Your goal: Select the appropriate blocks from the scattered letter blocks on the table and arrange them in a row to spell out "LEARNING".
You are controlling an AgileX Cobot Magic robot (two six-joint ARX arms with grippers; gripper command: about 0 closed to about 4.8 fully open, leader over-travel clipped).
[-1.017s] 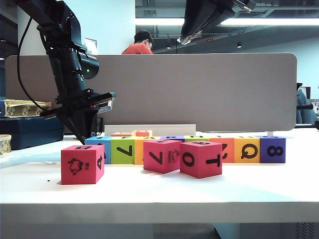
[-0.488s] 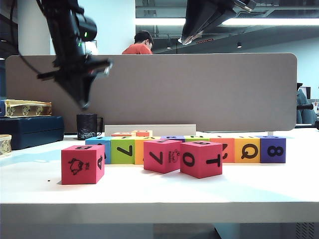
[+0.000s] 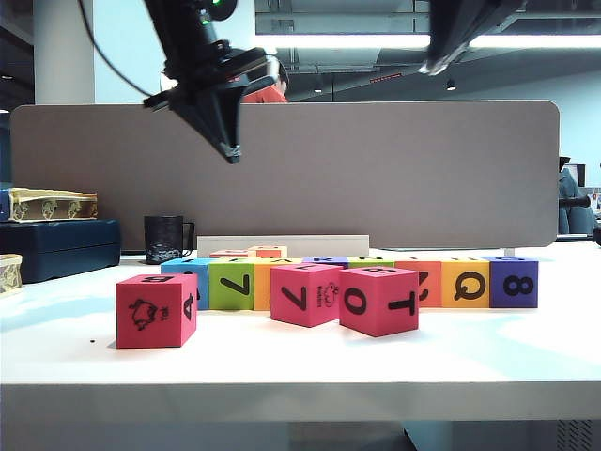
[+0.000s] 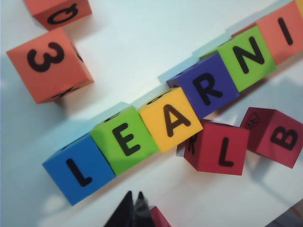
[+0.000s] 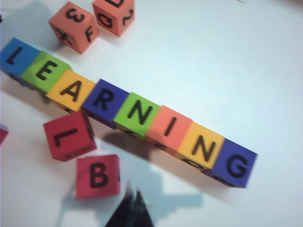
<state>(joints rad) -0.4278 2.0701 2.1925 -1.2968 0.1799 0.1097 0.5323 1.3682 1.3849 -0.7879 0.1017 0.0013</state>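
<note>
Fingers of both the left end effector (image 4: 132, 202) and right end effector (image 5: 132, 201) pressed together, empty, above the letter blocks (image 5: 137, 113).

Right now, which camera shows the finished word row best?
The right wrist view: the whole row reads LEARNING, blue L through purple G. The left wrist view cuts it off after the I. The exterior view sees only the blocks' side faces, partly behind three red blocks.

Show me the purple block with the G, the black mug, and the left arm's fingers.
purple G block (image 5: 235, 165), right wrist view: on its lettered top face.
black mug (image 3: 163, 239), exterior view: on its side wall.
left gripper (image 3: 228, 150), exterior view: at the closed tips of its fingers, high above the table.
</note>
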